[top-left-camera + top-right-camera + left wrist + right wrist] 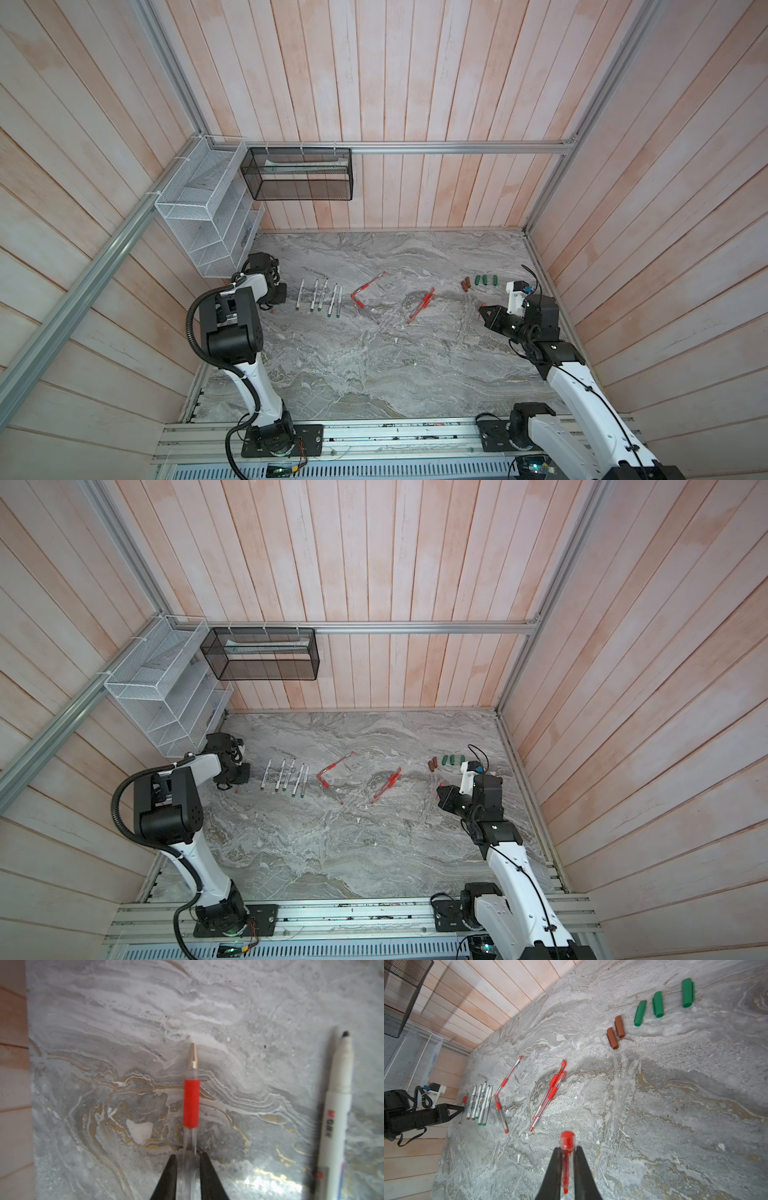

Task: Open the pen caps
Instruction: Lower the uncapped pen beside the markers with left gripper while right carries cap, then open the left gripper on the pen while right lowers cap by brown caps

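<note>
Markers (314, 295) in a row at left on the table (353, 374), pens (420, 305) in middle, caps (478, 280) at right

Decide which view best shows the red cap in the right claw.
Right wrist view: the red cap sits large and sharp in the right claw. In both top views it is only a red speck at that claw's tip. The left wrist view misses it.

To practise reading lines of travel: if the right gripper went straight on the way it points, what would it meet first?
Probably the bundle of red pens. The right gripper, shut on a red cap, may instead pass above them, since it is well above the table.
</note>
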Motion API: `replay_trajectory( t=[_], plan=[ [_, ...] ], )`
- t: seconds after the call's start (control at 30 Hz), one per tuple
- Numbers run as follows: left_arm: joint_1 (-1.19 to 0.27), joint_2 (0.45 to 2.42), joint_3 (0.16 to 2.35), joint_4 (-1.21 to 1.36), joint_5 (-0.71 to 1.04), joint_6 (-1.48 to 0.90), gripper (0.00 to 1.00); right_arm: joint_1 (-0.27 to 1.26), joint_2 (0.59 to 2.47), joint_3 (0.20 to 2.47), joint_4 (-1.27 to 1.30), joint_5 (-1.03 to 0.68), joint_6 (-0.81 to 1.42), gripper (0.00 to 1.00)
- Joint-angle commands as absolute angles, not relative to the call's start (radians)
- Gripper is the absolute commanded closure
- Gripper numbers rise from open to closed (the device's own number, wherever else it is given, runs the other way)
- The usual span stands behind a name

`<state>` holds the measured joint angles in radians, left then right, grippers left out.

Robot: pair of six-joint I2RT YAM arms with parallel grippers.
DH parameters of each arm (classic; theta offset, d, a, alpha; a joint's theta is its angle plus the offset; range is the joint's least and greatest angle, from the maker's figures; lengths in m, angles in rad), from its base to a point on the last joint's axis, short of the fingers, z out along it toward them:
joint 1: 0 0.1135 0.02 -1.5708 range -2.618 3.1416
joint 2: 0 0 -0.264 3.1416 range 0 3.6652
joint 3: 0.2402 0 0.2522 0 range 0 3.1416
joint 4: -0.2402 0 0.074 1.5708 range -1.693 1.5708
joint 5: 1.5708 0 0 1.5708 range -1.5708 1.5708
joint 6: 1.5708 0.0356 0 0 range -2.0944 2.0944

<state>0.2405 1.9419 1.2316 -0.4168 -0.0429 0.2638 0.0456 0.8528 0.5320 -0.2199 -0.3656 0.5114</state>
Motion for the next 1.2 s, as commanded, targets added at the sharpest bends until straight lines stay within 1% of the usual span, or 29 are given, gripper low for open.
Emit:
replay_trajectory(
  t=[0.0, 0.1, 0.23, 0.4, 0.53, 0.63, 0.73, 0.8, 0.93, 0.97, 1.0, 1.1, 1.17],
  plan=[
    [0.261, 1.962, 1.241, -0.417, -0.076, 0.264, 0.67, 0.041, 0.846, 0.532, -0.262, -0.338, 0.485, 1.0],
    [0.261, 1.948, 1.243, -0.423, -0.089, 0.262, 0.62, 0.039, 0.847, 0.547, -0.276, -0.338, 0.482, 1.0],
    [0.261, 1.907, 1.229, -0.422, -0.059, 0.256, 0.58, 0.039, 0.829, 0.526, -0.254, -0.321, 0.502, 1.0],
    [0.261, 1.852, 1.211, -0.424, -0.062, 0.254, 0.56, 0.039, 0.886, 0.557, -0.284, -0.319, 0.478, 1.0],
    [0.26, 1.808, 1.213, -0.433, -0.064, 0.261, 0.55, 0.039, 0.903, 0.551, -0.259, -0.309, 0.477, 1.0],
    [0.257, 1.74, 1.207, -0.442, -0.056, 0.249, 0.52, 0.04, 0.942, 0.578, -0.275, -0.29, 0.47, 1.0],
    [0.229, 1.636, 1.177, -0.418, -0.037, 0.253, 0.44, 0.039, 0.991, 0.574, -0.249, -0.264, 0.476, 1.0],
    [0.199, 1.565, 1.156, -0.406, -0.035, 0.258, 0.32, 0.038, 1.046, 0.589, -0.242, -0.259, 0.467, 1.0],
    [0.129, 1.427, 1.107, -0.394, 0.021, 0.252, 0.15, 0.039, 1.161, 0.636, -0.246, -0.233, 0.447, 1.0],
    [0.114, 1.398, 1.092, -0.389, 0.04, 0.245, 0.14, 0.039, 1.188, 0.642, -0.234, -0.232, 0.444, 1.0],
    [0.102, 1.375, 1.08, -0.385, 0.048, 0.231, 0.1, 0.038, 1.211, 0.648, -0.225, -0.23, 0.443, 1.0],
    [0.091, 1.314, 1.038, -0.388, 0.123, 0.169, 0.09, 0.04, 1.295, 0.696, -0.224, -0.243, 0.423, 1.0],
    [0.091, 1.281, 1.006, -0.39, 0.192, 0.145, 0.05, 0.039, 1.35, 0.738, -0.24, -0.24, 0.395, 1.0]
  ],
)
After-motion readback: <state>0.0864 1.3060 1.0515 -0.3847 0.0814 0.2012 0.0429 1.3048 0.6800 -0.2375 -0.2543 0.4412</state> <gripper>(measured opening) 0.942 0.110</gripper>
